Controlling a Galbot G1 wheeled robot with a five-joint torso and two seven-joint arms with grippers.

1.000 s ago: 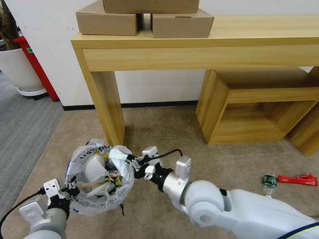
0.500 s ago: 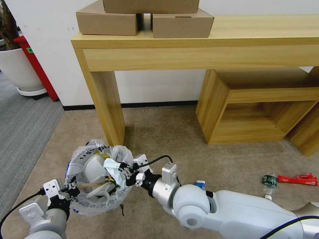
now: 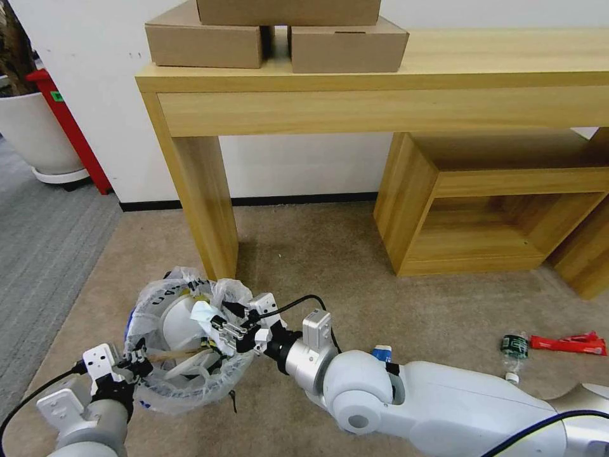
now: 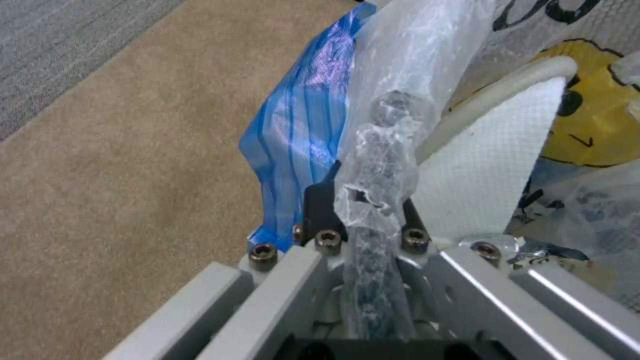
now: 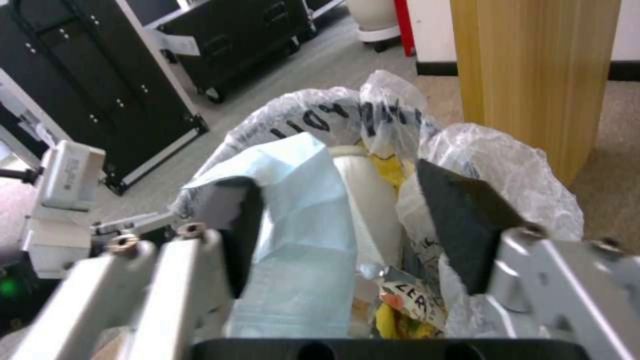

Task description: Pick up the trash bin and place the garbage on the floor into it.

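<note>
Crinkly plastic liner: you see the trash bin (image 3: 184,339) near left on the beige floor (image 3: 330,254), just near of the wooden table's left leg (image 3: 200,203), its white bag printed with black lettering.
Bin contents: white slippers (image 3: 181,324), a wooden stick (image 3: 177,354) and yellow-printed wrappers lie inside.
Left gripper (image 3: 130,365): your left jaws are clamped on the bin's near-left rim; the left wrist view shows bag plastic (image 4: 377,165) pinched between them, with a blue wrapper (image 4: 300,145) just beside.
Right gripper (image 3: 229,329): it hangs over the bin's right rim with jaws spread apart; the right wrist view shows a pale blue tissue (image 5: 300,235) lying loose against one finger (image 5: 243,235), over the bin's mouth.
Garbage on the carpet: a green bottle (image 3: 515,346) and a long red packet (image 3: 568,344) lie touching far right; a blue-white wrapper (image 3: 381,353) peeks out beside your right arm.
Surroundings: cardboard boxes (image 3: 279,35) sit on the table (image 3: 380,76); a low wooden shelf (image 3: 495,203) stands under it on the right; grey ribbed carpet (image 3: 44,254) and a white planter (image 3: 35,136) lie far left.
</note>
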